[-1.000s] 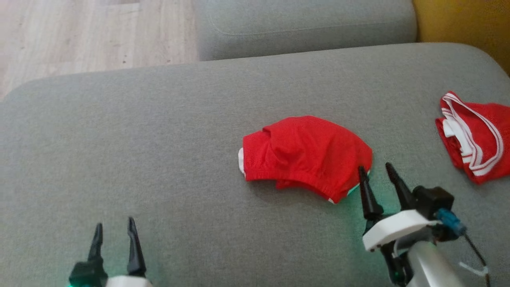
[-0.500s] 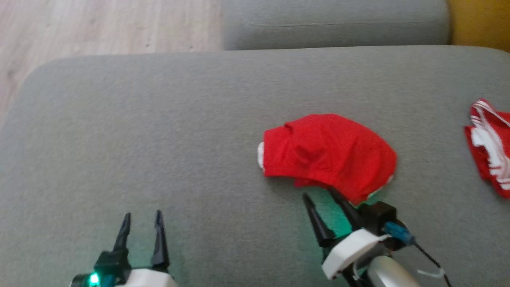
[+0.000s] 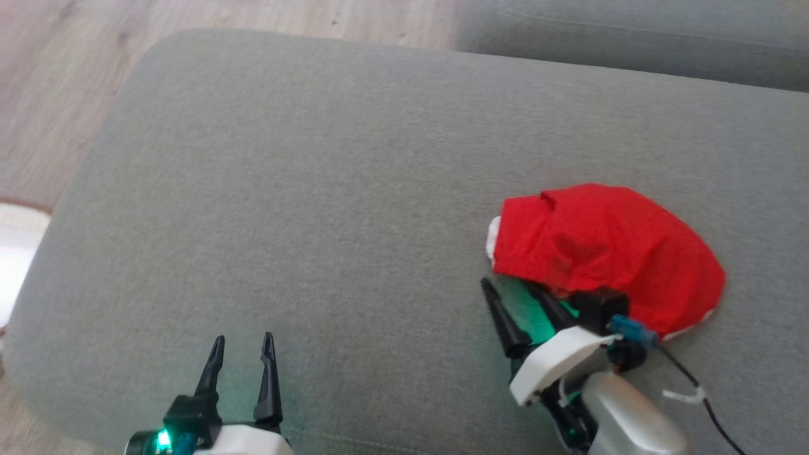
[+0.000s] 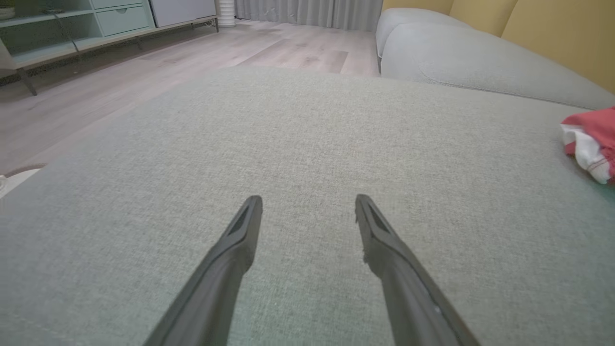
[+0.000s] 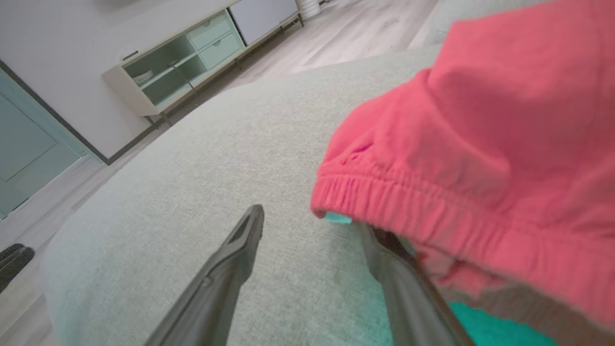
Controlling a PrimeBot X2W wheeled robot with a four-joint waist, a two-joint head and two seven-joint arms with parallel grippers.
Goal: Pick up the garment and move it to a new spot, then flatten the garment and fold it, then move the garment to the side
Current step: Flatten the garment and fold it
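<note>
In the head view, the folded red cloth garment (image 3: pixel 607 253) lay towards the right edge of the grey fabric sofa cushion (image 3: pixel 316 189). The left wrist view showed the left pincer (image 4: pixel 307 202) spread open above bare cushion. In the right wrist view, the right pincer (image 5: pixel 314 221) stood open, one finger tucked under the garment's elastic hem.

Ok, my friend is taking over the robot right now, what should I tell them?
Left gripper: open, over bare sofa cushion, away from the garment.
Right gripper: open, one finger under the red garment's elastic edge, gripping nothing.
Garment: rumpled on the cushion, not flat.
Done: cannot tell. Left: probably close, lift, then flatten, fold, move aside.
</note>
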